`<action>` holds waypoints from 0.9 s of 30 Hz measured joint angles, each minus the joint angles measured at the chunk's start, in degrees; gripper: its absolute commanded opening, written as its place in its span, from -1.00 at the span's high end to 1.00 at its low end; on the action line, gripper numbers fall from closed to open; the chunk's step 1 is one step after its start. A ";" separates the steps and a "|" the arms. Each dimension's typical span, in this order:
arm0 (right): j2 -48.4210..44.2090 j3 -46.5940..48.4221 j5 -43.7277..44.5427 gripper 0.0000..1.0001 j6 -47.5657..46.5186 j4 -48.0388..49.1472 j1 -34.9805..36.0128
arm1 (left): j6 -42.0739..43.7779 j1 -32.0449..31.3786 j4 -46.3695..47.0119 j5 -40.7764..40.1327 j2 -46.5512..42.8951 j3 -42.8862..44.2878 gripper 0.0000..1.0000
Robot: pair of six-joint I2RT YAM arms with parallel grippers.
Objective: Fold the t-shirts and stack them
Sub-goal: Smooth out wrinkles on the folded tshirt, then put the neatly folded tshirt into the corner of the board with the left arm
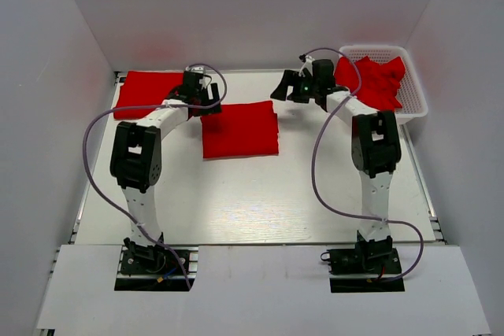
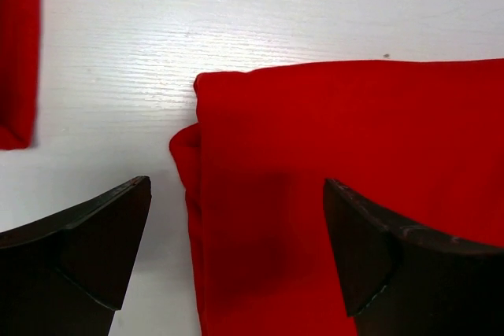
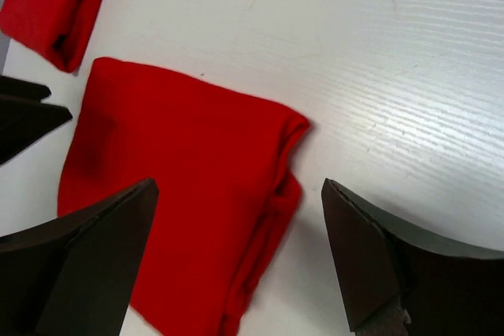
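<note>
A folded red t-shirt point(image 1: 239, 129) lies flat at the table's middle. A second folded red t-shirt point(image 1: 150, 88) lies at the back left. My left gripper point(image 1: 203, 101) is open and empty, hovering over the middle shirt's back left corner point(image 2: 354, 139); its jaws straddle that edge point(image 2: 236, 249). My right gripper point(image 1: 287, 88) is open and empty, above the table just beyond the shirt's back right corner; in its wrist view its jaws point(image 3: 236, 257) frame the shirt's folded edge point(image 3: 181, 186). The back-left shirt shows in the left wrist view point(image 2: 16, 53) and the right wrist view point(image 3: 51, 5).
A white lattice basket point(image 1: 417, 101) at the back right holds crumpled red t-shirts point(image 1: 372, 78), close beside the right arm. White walls close in the table on three sides. The left gripper's dark fingertip point(image 3: 24, 120) shows at the right wrist view's left edge.
</note>
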 measured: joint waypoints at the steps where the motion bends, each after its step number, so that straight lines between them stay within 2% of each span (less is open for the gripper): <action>1: -1.77 -1.03 0.02 -0.81 -0.13 0.20 0.00 | 0.00 0.00 -0.90 -0.09 -1.18 0.17 -1.00; 7: -15.19 -12.44 0.96 -0.81 -1.66 2.58 0.07 | -0.13 0.00 -4.52 -1.79 -7.45 0.28 -1.00; 14: -28.61 -27.17 4.83 -0.81 -2.93 5.03 0.09 | -0.87 -0.17 -7.34 -3.43 -8.50 -1.84 -1.00; 20: -34.38 -34.40 6.62 -0.81 -3.26 6.36 0.11 | -1.53 -0.15 -6.97 -1.66 -7.74 -5.88 -1.00; 27: -39.10 -39.65 8.02 -0.81 -3.34 6.78 0.09 | -2.03 -0.11 -4.79 1.62 -1.75 -6.86 -1.00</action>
